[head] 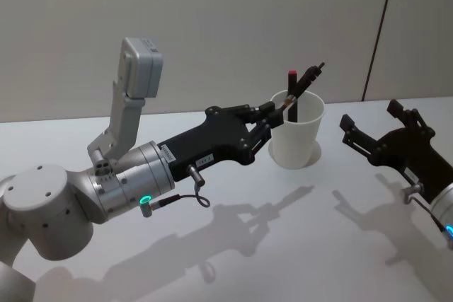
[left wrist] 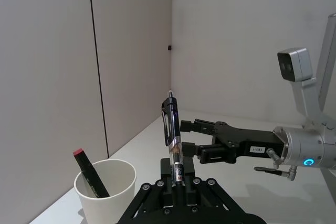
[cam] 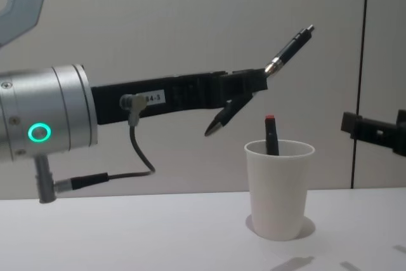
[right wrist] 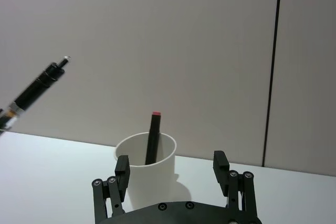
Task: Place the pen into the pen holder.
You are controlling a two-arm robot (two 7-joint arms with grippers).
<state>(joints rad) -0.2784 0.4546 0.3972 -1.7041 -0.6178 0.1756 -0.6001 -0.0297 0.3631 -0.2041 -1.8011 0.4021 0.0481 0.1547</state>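
Note:
A black pen [head: 306,81] with a clear barrel is clamped around its middle in my left gripper [head: 274,114], which is shut on it. The pen tilts up and away, clip end highest [left wrist: 172,129] [cam: 290,49]. It hangs in the air just above the left side of the pen holder [head: 297,136], a white paper cup [cam: 279,188] [left wrist: 105,190] [right wrist: 149,174]. A black marker with a red cap [cam: 271,134] stands inside the cup. My right gripper [head: 369,114] is open, level with the cup on its right and apart from it [right wrist: 171,162].
The white table [head: 248,245] spreads around the cup, with arm shadows on it. A plain wall with a dark vertical seam [head: 379,30] runs close behind the cup. The left arm's wrist camera housing [head: 141,68] rises above the forearm.

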